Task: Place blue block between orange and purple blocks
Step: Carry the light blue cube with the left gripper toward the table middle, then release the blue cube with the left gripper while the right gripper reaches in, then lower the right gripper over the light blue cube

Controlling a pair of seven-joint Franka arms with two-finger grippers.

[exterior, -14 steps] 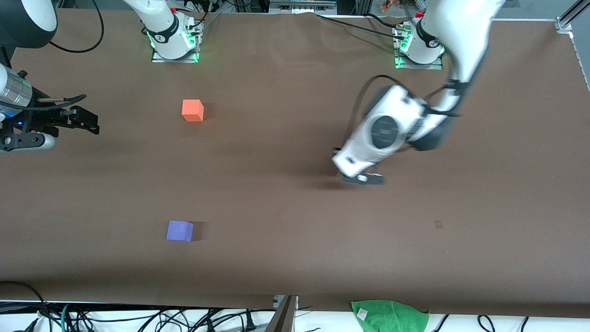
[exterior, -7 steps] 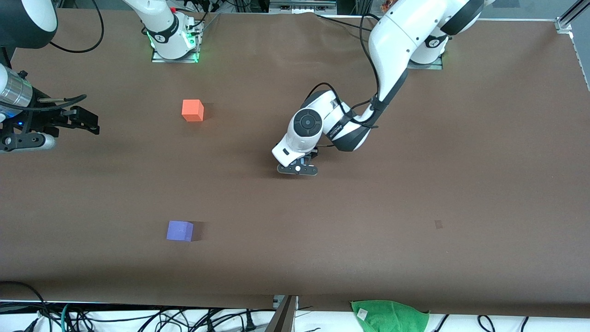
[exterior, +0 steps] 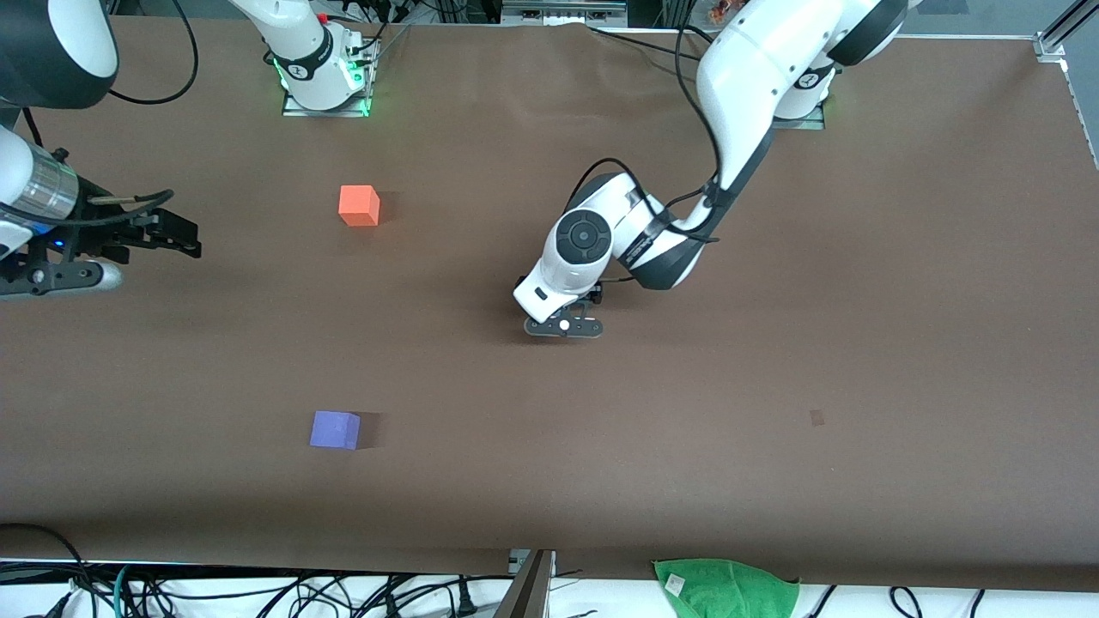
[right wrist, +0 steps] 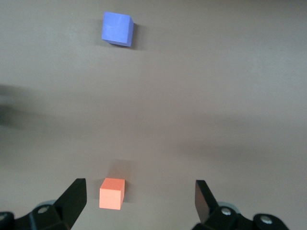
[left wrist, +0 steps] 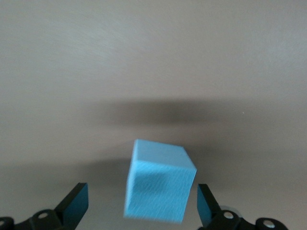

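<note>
The blue block (left wrist: pixel 159 181) shows only in the left wrist view, tilted between the fingers of my left gripper (left wrist: pixel 140 205), with a gap on each side. The left gripper (exterior: pixel 562 327) is open, low over the middle of the table, and its hand hides the block in the front view. The orange block (exterior: pixel 359 206) sits toward the right arm's end, the purple block (exterior: pixel 335 429) nearer the front camera than it. Both show in the right wrist view, orange (right wrist: pixel 112 193) and purple (right wrist: pixel 117 28). My right gripper (exterior: pixel 182 235) is open and empty at the right arm's end of the table (right wrist: pixel 139 197).
A green cloth (exterior: pixel 725 588) lies off the table's front edge. Cables hang along that edge. A small dark mark (exterior: pixel 816 417) is on the brown table (exterior: pixel 859 300) toward the left arm's end.
My left arm has swung from the left arm's end toward the table's middle, then eased back a little. My right gripper has shifted slightly toward the middle.
</note>
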